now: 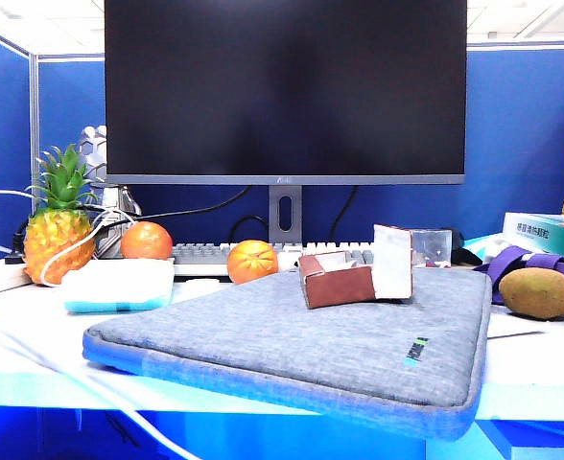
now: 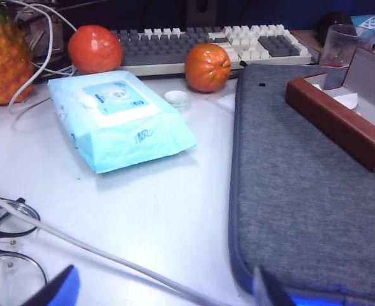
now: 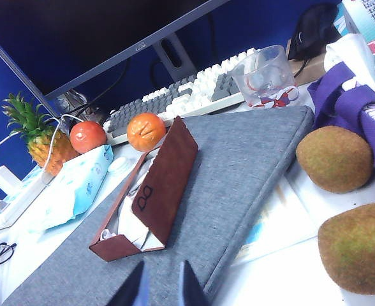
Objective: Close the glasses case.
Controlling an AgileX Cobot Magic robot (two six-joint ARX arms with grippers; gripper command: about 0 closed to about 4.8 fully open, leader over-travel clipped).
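Note:
The glasses case is a reddish-brown box lying on the grey laptop sleeve, its flap lid standing up and showing the whitish lining. In the left wrist view the case lies far off to one side, and my left gripper hovers open and empty over the white table beside the sleeve's corner. In the right wrist view the case is a short way ahead of my right gripper, whose fingers stand a narrow gap apart over the sleeve, holding nothing. Only a fingertip of my left gripper shows in the exterior view.
Behind the sleeve are a keyboard, a monitor, two oranges, a pineapple and a clear plastic cup. A wipes pack, a pair of glasses and a cable lie on the left; kiwis on the right.

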